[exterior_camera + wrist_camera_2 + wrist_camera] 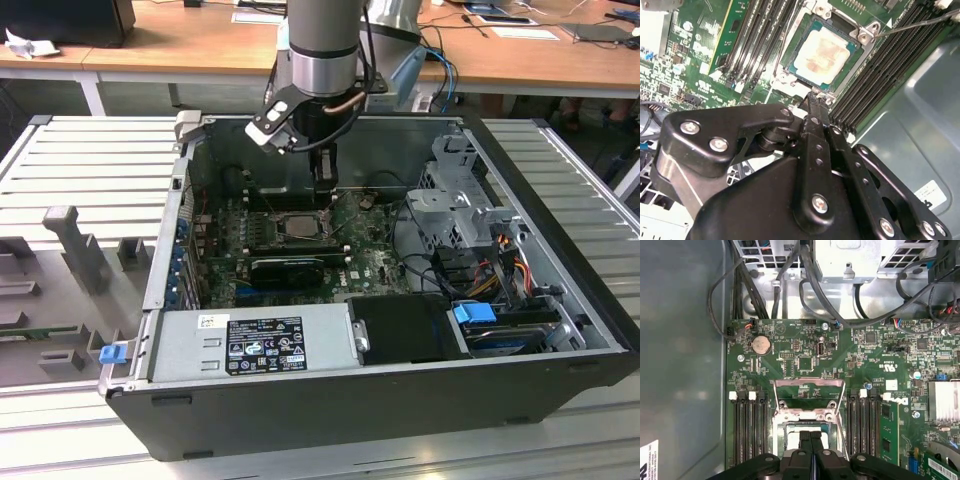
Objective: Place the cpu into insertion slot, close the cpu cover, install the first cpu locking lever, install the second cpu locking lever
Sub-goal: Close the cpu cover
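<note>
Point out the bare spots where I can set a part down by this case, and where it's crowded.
Free: the ribbed table on the exterior view's right of the case, and the strip on its left between the grey fixture blocks and the desk. Crowded: the motherboard under the gripper, and the drive cage corner with its cables.

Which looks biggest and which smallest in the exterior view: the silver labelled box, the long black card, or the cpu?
1. silver labelled box: clearly largest, though it also sits nearest the camera.
2. long black card: middle.
3. cpu: smallest, a little square.
</note>
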You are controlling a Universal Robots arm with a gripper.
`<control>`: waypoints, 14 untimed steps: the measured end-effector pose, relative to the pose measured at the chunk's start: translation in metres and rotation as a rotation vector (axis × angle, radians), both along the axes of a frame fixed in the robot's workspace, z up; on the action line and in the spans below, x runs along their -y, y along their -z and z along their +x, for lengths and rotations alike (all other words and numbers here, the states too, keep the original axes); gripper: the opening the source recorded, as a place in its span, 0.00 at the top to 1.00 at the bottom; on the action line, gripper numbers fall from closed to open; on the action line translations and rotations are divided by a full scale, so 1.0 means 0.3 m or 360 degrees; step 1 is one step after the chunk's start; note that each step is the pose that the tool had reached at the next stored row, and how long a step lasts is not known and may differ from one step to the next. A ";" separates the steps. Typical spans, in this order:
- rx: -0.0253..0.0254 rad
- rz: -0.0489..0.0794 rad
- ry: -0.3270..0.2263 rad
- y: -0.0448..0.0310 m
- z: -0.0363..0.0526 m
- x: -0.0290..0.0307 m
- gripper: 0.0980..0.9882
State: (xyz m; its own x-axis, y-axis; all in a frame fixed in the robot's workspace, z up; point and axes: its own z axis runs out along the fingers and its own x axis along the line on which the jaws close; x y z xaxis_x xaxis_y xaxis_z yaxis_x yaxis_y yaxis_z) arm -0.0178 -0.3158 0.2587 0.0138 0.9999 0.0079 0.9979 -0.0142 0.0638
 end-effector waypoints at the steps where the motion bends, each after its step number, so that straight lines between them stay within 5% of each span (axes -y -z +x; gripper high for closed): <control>1: 0.00000 0.0000 0.0000 -0.004 0.000 0.000 0.99; 14: 0.00000 0.0000 0.0000 -0.044 0.026 0.000 0.99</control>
State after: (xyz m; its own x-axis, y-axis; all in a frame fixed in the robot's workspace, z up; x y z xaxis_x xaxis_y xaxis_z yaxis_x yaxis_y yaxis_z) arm -0.0099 -0.3158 0.2718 0.0135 0.9999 0.0080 0.9979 -0.0140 0.0638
